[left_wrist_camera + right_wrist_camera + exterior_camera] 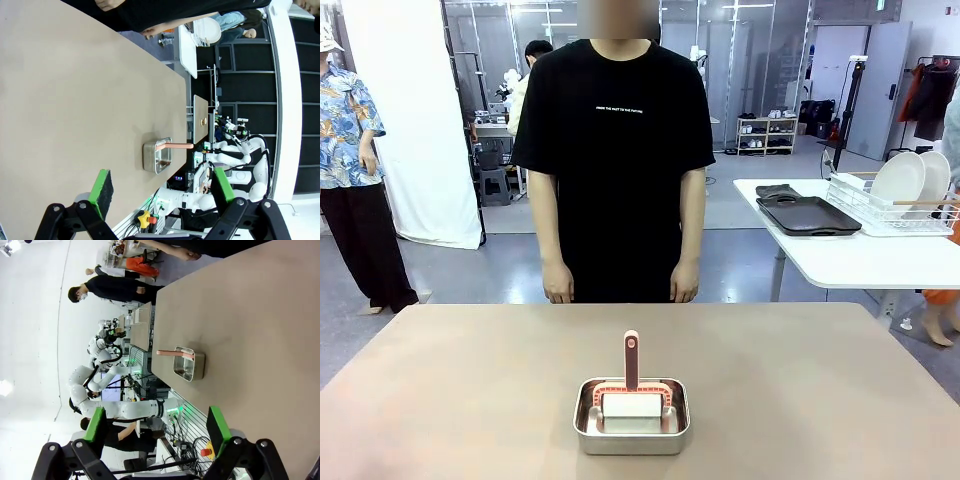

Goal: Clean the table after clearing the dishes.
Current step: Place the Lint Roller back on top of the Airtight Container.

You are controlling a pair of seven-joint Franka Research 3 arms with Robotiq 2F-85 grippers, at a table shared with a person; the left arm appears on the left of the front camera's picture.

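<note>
front view, two tables (470,390), two plates (910,180)

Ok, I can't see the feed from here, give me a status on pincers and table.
Left pincer open, empty. Right pincer open, empty. Table free of dishes; steel pan with pink-handled brush sits near edge. Person at far side, hands down.

Even, bright overhead light falls on the table (470,390), with soft shadows and mild glare inside the steel pan (631,417). Front view sharp; wrist views bend at edges.
</note>
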